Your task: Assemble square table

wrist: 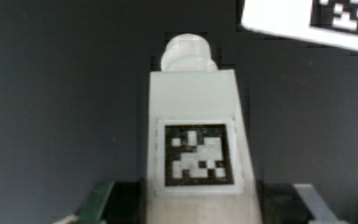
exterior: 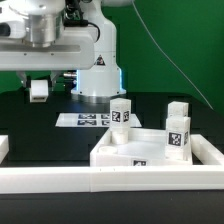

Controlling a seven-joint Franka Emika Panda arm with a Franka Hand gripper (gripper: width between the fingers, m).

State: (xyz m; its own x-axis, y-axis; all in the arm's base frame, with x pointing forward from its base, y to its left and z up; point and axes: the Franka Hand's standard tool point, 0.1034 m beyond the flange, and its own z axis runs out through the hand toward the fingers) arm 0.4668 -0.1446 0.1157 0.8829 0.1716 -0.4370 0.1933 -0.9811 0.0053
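Observation:
The square table's white slab lies rim-up at the exterior view's right, with a tag on its front wall. Three white tagged legs stand upright at it: one at the far left corner, one at the far right, one nearer on the right. Whether they are fixed to the slab I cannot tell. At the upper left my gripper hangs above the black table, shut on a fourth leg. The wrist view shows this leg between the fingers, tag up, its rounded peg pointing away from my gripper.
The marker board lies flat between the robot base and the slab. A long white border rail runs along the front. A white tagged corner shows in the wrist view beyond the held leg.

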